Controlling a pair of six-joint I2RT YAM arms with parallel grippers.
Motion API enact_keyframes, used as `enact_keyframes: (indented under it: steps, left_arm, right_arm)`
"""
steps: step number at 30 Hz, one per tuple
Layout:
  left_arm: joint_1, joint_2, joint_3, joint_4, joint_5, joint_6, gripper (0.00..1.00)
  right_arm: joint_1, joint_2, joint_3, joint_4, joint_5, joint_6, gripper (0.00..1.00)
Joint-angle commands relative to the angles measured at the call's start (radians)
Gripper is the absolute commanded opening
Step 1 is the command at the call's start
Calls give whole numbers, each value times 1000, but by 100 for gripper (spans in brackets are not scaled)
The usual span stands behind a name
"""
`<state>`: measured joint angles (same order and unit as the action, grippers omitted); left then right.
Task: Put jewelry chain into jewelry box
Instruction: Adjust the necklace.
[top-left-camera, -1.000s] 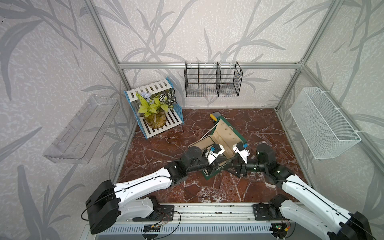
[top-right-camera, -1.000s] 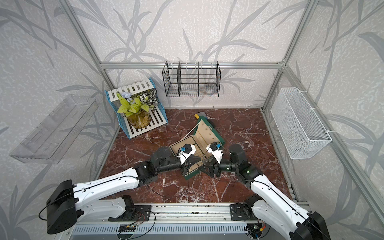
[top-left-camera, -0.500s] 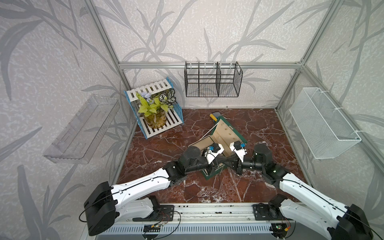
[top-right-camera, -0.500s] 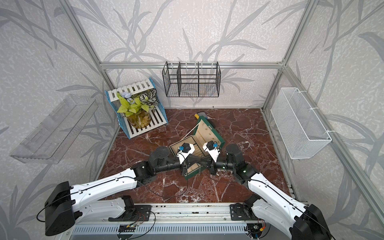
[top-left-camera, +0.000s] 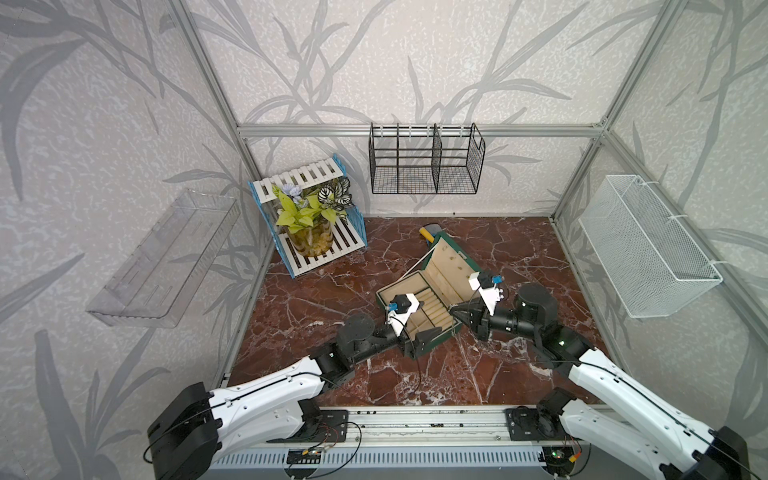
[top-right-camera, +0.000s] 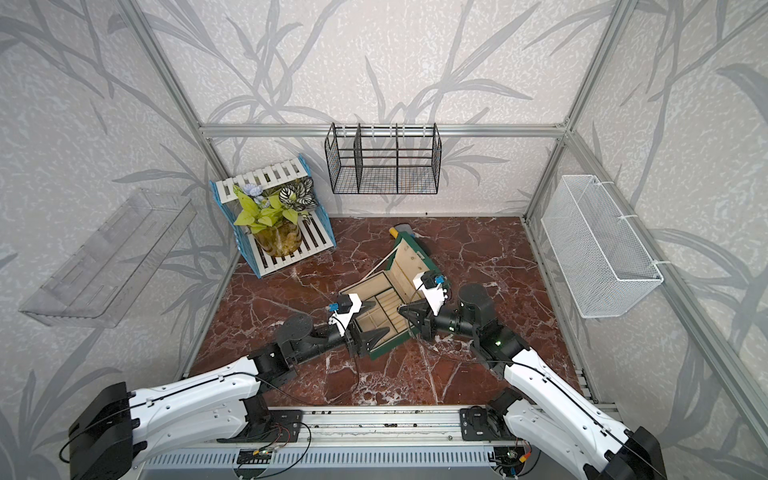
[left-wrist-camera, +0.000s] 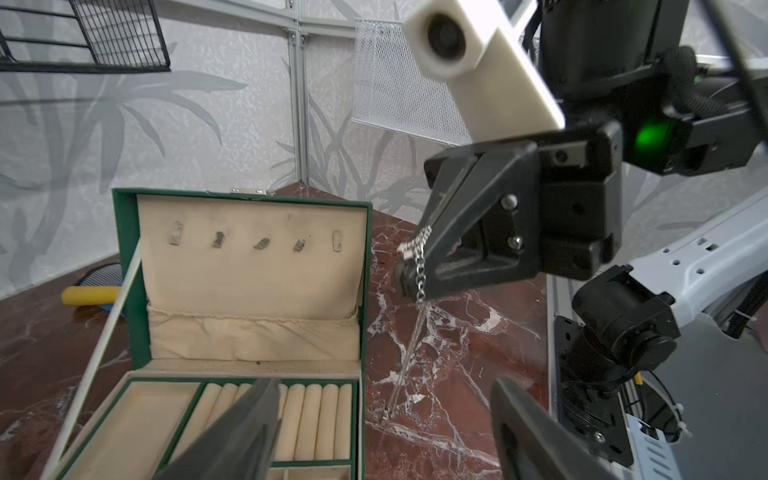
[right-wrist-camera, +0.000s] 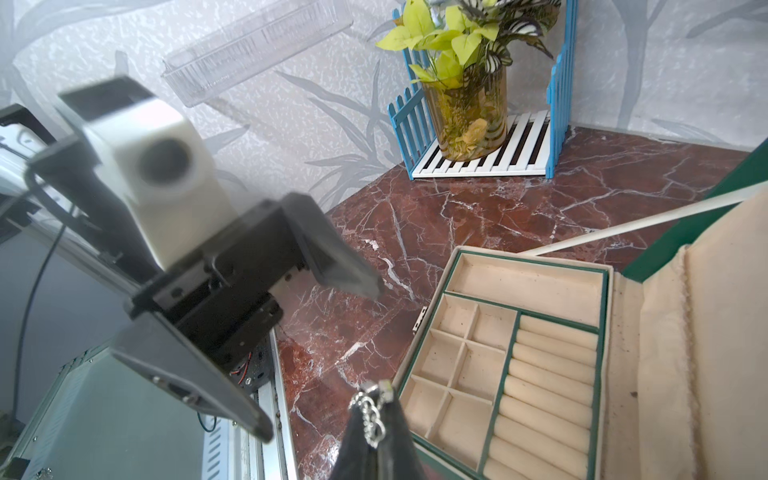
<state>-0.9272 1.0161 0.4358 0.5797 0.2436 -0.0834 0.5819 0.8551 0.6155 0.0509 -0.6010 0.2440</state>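
Note:
The dark green jewelry box (top-left-camera: 420, 354) (top-right-camera: 384, 350) stands open on the marble floor, its cream lid (left-wrist-camera: 253, 257) raised. My right gripper (left-wrist-camera: 405, 270) (right-wrist-camera: 380, 395) (top-left-camera: 451, 309) is shut on the upper end of the jewelry chain (left-wrist-camera: 420, 266) (right-wrist-camera: 372, 409). The thin strand hangs beside the box's outer wall and its lower end hangs above the floor. My left gripper (left-wrist-camera: 382, 382) (right-wrist-camera: 322, 363) (top-left-camera: 428, 320) is open wide, one finger over the ring rolls (left-wrist-camera: 316, 419), and nothing is between its fingers. The two grippers face each other across the box's near corner.
A white strap (left-wrist-camera: 104, 332) ties the lid to the base. A yellow-handled object (top-left-camera: 428, 233) lies behind the lid. A plant on a blue-white stand (top-left-camera: 309, 224) is at the back left, a black wire basket (top-left-camera: 424, 166) on the back wall, a white mesh basket (top-left-camera: 648, 245) at right.
The right gripper closed on the chain's end, then the left gripper opened and let it go. The right arm has moved up with the chain.

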Motion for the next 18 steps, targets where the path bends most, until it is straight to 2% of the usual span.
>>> enact_keyframes:
  steps: [1,7,18]
  left_arm:
    - [4,67,-6,125,45,38,74]
    - [10,200,13,208,66,63,63]
    - [11,357,64,306,167,39,54]
  right_arm:
    - [4,-16,54,-29,28,47,0]
    - [4,-11,105,-31,37,80,0]
    - [4,-23,132,-32,24,98,0]
